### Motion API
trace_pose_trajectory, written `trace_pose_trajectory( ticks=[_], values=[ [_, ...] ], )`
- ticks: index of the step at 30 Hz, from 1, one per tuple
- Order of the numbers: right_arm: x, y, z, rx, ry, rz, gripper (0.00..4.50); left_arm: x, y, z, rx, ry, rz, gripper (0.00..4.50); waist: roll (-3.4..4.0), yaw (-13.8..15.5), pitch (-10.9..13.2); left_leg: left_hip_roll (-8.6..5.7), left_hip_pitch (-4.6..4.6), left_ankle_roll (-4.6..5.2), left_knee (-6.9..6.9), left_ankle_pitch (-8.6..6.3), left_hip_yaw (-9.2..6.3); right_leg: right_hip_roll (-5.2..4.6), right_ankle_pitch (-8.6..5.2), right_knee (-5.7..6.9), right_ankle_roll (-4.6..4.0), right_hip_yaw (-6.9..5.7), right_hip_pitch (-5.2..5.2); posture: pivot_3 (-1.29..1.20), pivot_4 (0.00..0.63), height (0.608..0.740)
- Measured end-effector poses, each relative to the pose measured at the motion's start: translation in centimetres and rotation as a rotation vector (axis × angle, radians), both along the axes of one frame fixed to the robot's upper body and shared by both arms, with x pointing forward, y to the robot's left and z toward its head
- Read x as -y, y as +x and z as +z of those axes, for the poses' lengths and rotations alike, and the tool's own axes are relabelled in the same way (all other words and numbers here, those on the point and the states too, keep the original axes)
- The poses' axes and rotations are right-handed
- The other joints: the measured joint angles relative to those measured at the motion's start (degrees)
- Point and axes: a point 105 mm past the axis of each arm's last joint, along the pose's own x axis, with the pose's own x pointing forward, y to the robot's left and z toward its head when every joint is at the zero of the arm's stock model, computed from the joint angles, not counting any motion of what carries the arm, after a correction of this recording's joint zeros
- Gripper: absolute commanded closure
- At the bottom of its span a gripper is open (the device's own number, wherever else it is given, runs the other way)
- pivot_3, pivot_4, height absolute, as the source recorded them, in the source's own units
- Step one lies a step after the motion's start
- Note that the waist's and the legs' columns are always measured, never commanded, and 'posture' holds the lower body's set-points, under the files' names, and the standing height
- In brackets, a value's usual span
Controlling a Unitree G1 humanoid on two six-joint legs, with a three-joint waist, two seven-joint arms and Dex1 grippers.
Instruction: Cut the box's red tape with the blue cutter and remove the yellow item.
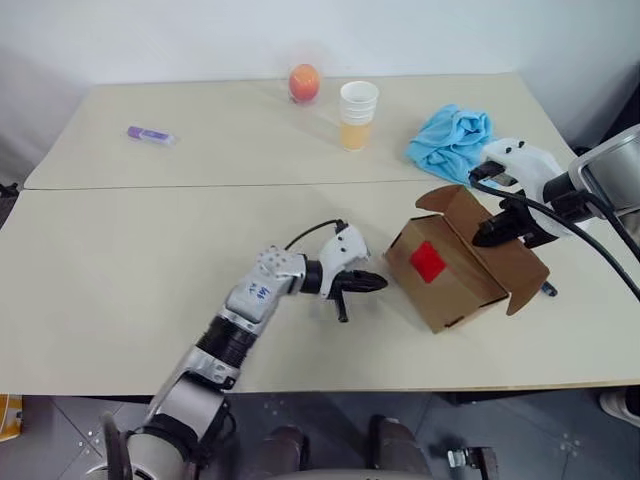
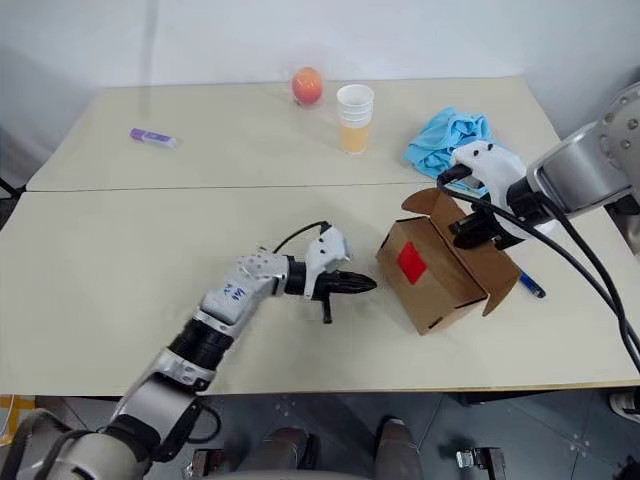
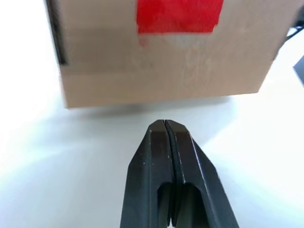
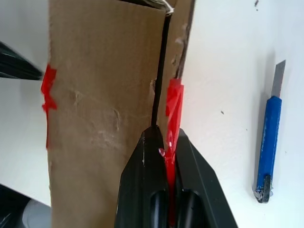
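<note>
While the pale tabletop (image 1: 120, 270) carries everything, a short purple marker-like stick (image 1: 150, 135) lies far out at about 10 o'clock. Left claw (image 1: 372, 284) hovers low at centre, fingers clenched together on nothing, tip pointing at 3 o'clock toward the small brown cardboard box (image 1: 450, 275) and stopping just short of its side. Orange-red round fruit (image 1: 304, 82) and stacked paper cups (image 1: 358, 114) sit at 12 o'clock. Box side facing the left claw bears a bright red square patch of tape (image 1: 428, 262); lid flap (image 1: 505, 255) stands lifted. Right claw (image 4: 166, 142) is clenched on the edge of that lifted flap, pinching a strip of red tape there. Crumpled light-blue cloth (image 1: 452, 140) lies at 1 o'clock. Slim blue cutter (image 4: 267, 145) lies flat on the tabletop near the box's right side, blade out, untouched.
</note>
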Motion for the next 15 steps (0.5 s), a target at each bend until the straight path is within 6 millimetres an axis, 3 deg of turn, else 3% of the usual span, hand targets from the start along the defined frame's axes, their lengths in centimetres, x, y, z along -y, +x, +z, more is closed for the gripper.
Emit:
trace_pose_trajectory(
  ticks=[6, 8, 15],
  values=[
    [-0.1, -0.2, -0.2, 0.019, -0.009, -0.014, 4.47, 3.2, -1.1, 7.7, 0.055, -0.236, -0.098, 4.50, -0.09, 0.2, 0.1, -0.14, -0.08, 0.13, 0.07, 0.04, -0.14, -0.27, 0.01, -0.05, 0.01, -0.38, 0.09, 0.00, 0.150, 0.740],
    [-0.4, -0.3, -0.2, 0.025, -0.008, -0.004, 4.47, 4.5, -1.3, 9.2, 0.104, -0.287, -0.107, 4.50, -0.10, 0.1, 0.1, -0.14, -0.05, 0.15, 0.06, 0.03, -0.13, -0.28, 0.03, -0.10, 0.05, -0.47, 0.16, 0.00, 0.150, 0.740],
    [-1.2, -0.2, -0.5, 0.042, -0.005, 0.003, 4.47, 6.1, -0.4, 6.6, 0.109, -0.250, -0.057, 4.50, -0.11, -0.2, 0.1, -0.18, 0.00, 0.13, 0.06, 0.03, -0.08, -0.22, 0.03, -0.02, 0.05, -0.57, 0.15, 0.00, 0.150, 0.740]
  ],
)
